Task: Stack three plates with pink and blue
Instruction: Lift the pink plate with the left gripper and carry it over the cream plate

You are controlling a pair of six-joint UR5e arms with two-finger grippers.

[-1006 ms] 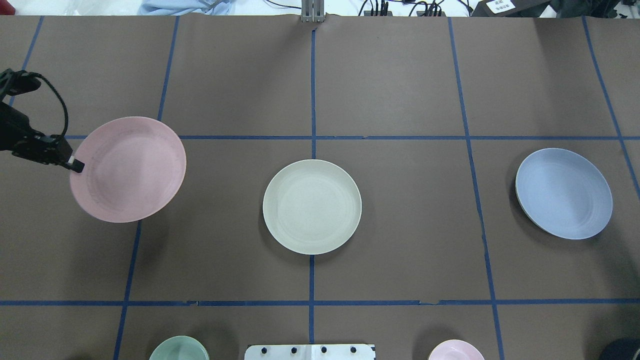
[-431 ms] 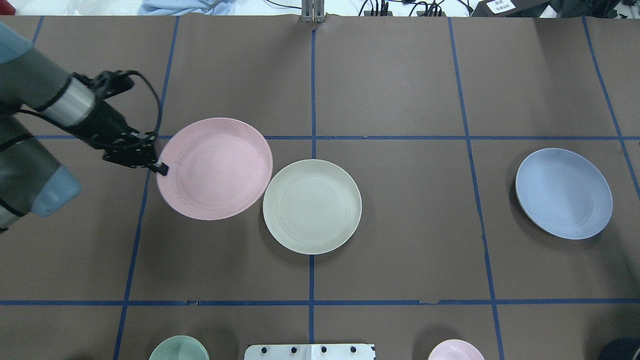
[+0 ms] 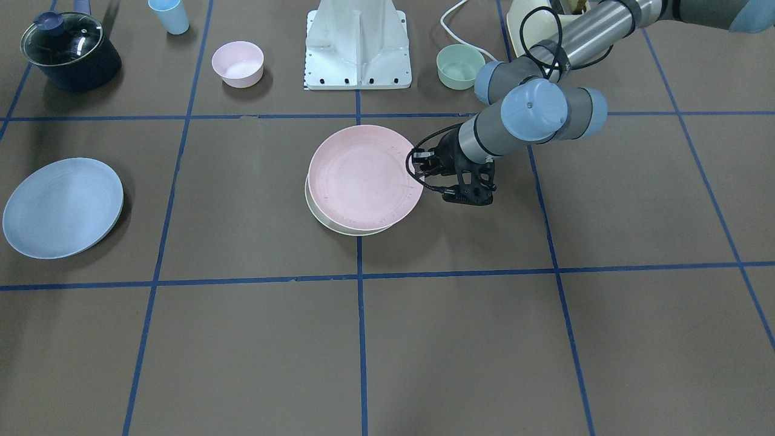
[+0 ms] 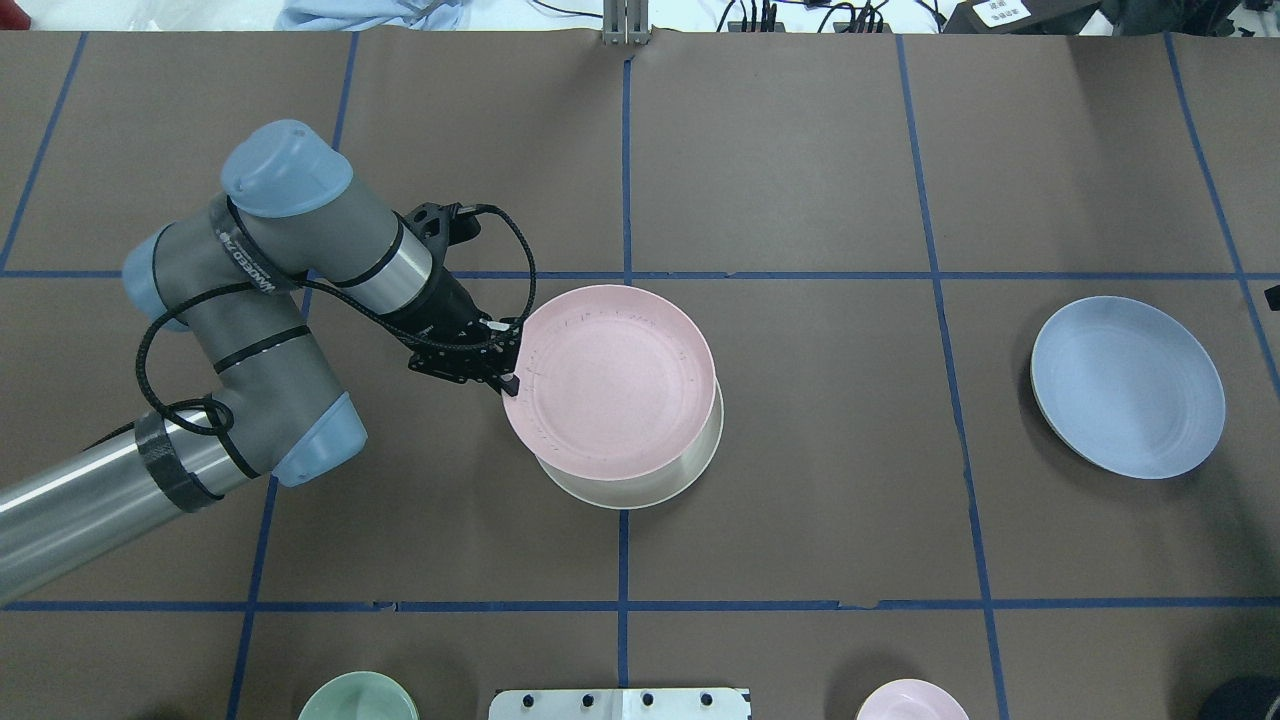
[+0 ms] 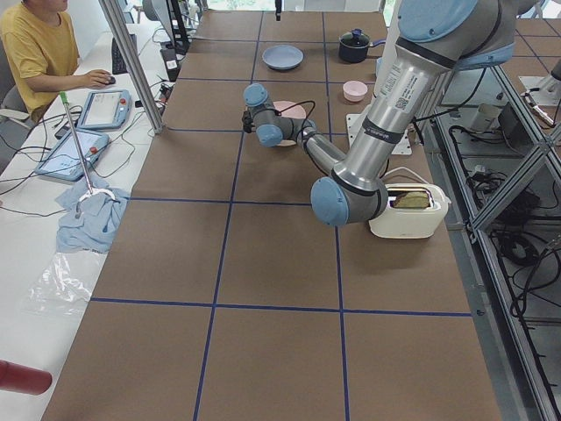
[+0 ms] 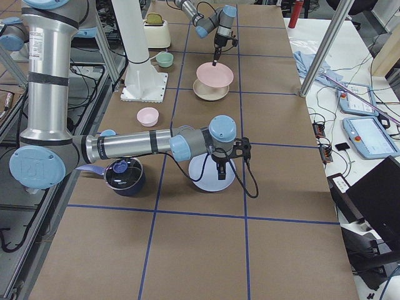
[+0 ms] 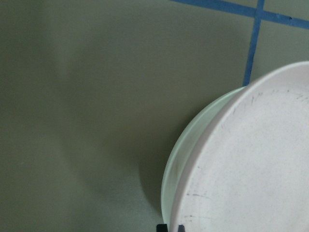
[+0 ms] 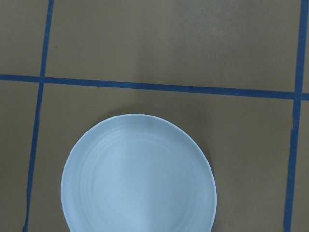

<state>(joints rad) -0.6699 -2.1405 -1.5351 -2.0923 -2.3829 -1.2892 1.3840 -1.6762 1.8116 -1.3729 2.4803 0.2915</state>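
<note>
Since the earlier overhead frames, the left arm has carried the pink plate [image 4: 610,380] from the left part of the frame to the centre, and it now covers most of the cream plate [image 4: 655,488]. The blue plate [image 4: 1128,387] has not moved; it lies flat at the right, well apart from the other two.

The left gripper [image 4: 510,383] pinches the left rim of the pink plate. In the right side view this plate seems to hang just above the cream one, not yet resting on it. The right gripper [image 6: 220,174] hovers over the blue plate; I cannot tell if it is spread or pressed together.

I see two risks. The pink plate sits off toward the upper left of the cream one, so if it is let go now it may land off centre and slide. It is also held at one edge only, so it may tilt or slip from the fingers.

The table [image 4: 800,150] is covered with brown paper and a grid of blue tape. A mint bowl [image 4: 358,700] and a pink bowl [image 4: 910,702] sit at the bottom edge. In the left side view a person [image 5: 39,53] sits at the upper left.
</note>
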